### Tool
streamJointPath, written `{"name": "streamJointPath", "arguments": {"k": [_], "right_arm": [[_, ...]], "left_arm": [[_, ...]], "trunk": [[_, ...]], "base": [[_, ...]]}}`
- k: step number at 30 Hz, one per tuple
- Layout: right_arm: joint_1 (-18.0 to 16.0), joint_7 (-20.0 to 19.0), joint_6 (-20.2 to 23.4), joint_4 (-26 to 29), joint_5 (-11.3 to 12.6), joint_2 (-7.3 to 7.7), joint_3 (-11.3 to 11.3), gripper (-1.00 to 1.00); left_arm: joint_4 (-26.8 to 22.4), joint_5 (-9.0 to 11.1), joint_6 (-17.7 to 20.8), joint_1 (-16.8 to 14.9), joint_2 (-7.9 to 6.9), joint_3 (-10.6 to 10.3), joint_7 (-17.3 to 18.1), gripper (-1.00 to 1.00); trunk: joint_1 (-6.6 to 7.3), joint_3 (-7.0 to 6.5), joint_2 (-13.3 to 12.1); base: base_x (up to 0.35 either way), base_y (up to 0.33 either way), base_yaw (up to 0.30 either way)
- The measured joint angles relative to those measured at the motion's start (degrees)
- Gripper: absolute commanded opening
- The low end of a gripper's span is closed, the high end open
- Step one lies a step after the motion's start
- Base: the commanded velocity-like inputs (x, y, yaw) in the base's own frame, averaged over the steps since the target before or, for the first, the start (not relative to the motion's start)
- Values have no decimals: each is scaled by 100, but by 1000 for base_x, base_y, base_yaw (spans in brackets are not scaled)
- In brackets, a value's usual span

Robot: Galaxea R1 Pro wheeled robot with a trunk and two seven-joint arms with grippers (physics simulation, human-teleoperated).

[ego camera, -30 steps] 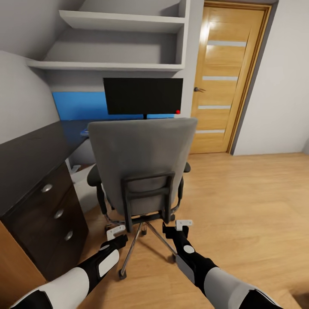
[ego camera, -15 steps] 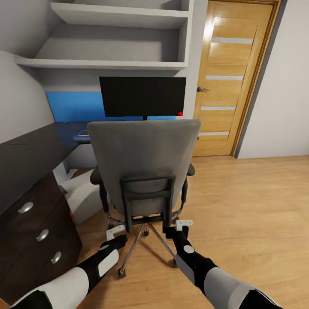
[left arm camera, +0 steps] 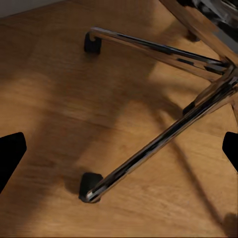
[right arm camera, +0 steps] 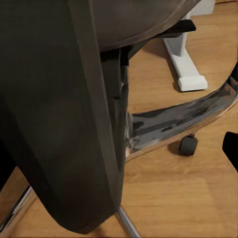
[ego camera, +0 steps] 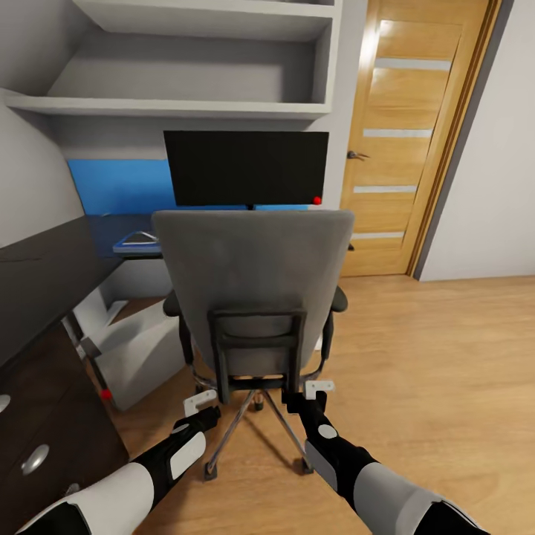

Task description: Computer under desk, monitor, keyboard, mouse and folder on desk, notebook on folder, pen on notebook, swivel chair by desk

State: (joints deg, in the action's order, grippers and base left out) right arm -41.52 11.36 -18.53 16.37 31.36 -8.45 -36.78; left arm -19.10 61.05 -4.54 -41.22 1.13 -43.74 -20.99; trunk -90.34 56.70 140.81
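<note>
Swivel chair (ego camera: 253, 282) stands with its back toward the robot, directly before the desk (ego camera: 111, 238) bearing the monitor (ego camera: 247, 168). Left gripper (ego camera: 199, 403) and right gripper (ego camera: 318, 388) hover spread wide, empty, near the chair base.

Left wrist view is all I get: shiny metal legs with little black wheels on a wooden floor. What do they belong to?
Observer: They are the base of a grey swivel chair; the head view sees its back, facing the robot.
Operator: What is beyond the chair?
Observer: A black flat monitor stands on the dark desk, under grey wall shelves.
Operator: Anything under that desk?
Observer: A pale grey computer case sits on the floor below it.
Operator: Is the robot holding the chair?
Observer: No. The left tool and the right tool hover by the chair's base, both open.
</note>
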Motion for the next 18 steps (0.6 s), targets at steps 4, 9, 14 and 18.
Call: {"name": "streamJointPath", "arguments": {"k": [4,9,14,18], "right_arm": [[0,-2,1,0,-1,0,0,100],[0,-5,3,0,-5,0,-7,100],[3,-2,0,-5,23,1,0,100],[2,-2,1,-3,11,1,3,100]], "left_arm": [[0,-4,-7,0,1,3,3,100],[-1,-3,-7,0,1,2,5,100],[-5,-19,-5,-2,2,-11,8,100],[-5,-22,0,-2,2,-8,5,100]], "trunk": [[0,0,0],[0,0,0],[-1,0,0],[-1,0,0]], "base": [[317,0,0],[306,0,0],[288,0,0],[214,0,0]]}}
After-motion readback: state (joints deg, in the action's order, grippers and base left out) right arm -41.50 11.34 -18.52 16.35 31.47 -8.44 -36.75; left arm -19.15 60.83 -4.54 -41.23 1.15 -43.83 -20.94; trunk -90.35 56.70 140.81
